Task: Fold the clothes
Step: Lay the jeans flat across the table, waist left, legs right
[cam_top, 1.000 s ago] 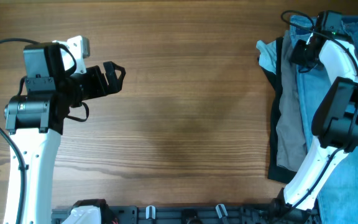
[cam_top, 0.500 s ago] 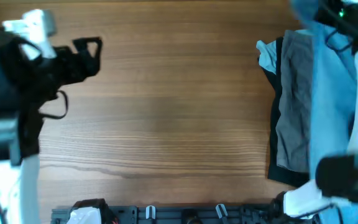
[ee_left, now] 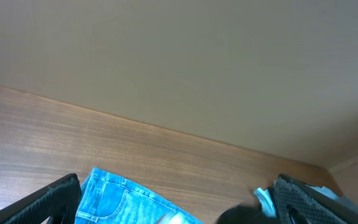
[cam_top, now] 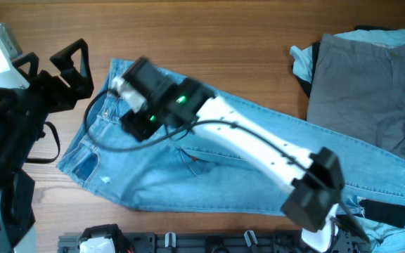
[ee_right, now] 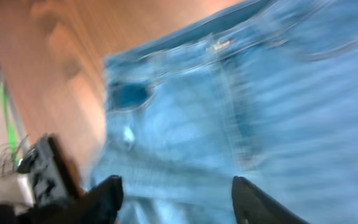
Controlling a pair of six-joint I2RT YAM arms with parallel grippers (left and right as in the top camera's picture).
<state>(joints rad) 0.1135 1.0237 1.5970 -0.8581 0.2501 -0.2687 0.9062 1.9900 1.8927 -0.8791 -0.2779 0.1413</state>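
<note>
Wood-grain bench (cam_top: 245,42), seen from overhead and from both wrists. Nearest the robot, the jeans (cam_top: 259,161) lie spread on a diagonal, with the frayed hems toward the right near edge and the waistband toward the left. The legs lie roughly flat, with wrinkles about the seat.

The right tool (ee_right: 176,199) hangs over the waistband end, its arm stretched across the legs. Its jaws stand apart and appear to pinch nothing, though that wrist view is badly blurred. The left tool (cam_top: 74,70) hovers just left of the waistband, jaws wide and empty.

Farthest off, at the right rear, grey shorts (cam_top: 371,84) lie near the jeans' upper leg, with a pale-blue garment (cam_top: 299,60) showing at their left edge.

Assessment: the step in hand is laying out the jeans before the first fold.

Recommended: each tool takes one waistband corner low on the thick band and draws the denim taut to clear the wrinkles. One leg then goes squarely over the other, seams matched and hems kept clear of the pile.
</note>
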